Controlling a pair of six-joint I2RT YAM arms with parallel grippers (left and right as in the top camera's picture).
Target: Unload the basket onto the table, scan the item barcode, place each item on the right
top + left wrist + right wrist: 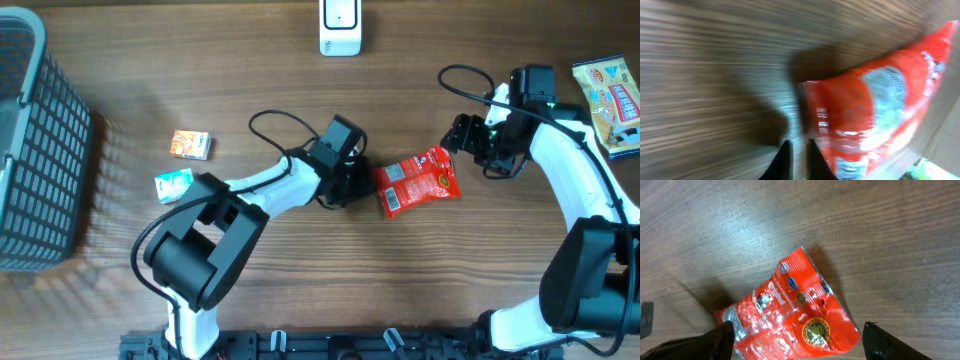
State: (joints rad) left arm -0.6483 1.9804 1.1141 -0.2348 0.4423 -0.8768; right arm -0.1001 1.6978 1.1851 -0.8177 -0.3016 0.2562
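A red snack bag lies flat on the wooden table, with pale printed panels on its left half. I cannot make out a barcode. My left gripper sits at the bag's left edge. In the blurred left wrist view its fingers stand almost together, just beside the edge of the red bag. My right gripper hovers just above the bag's right end. In the right wrist view it is open wide, and the red bag lies on the table below, between its two fingers.
A white scanner stands at the table's far edge, centre. A dark mesh basket fills the left side. Two small boxes lie left of the arm. A blue and yellow packet lies far right.
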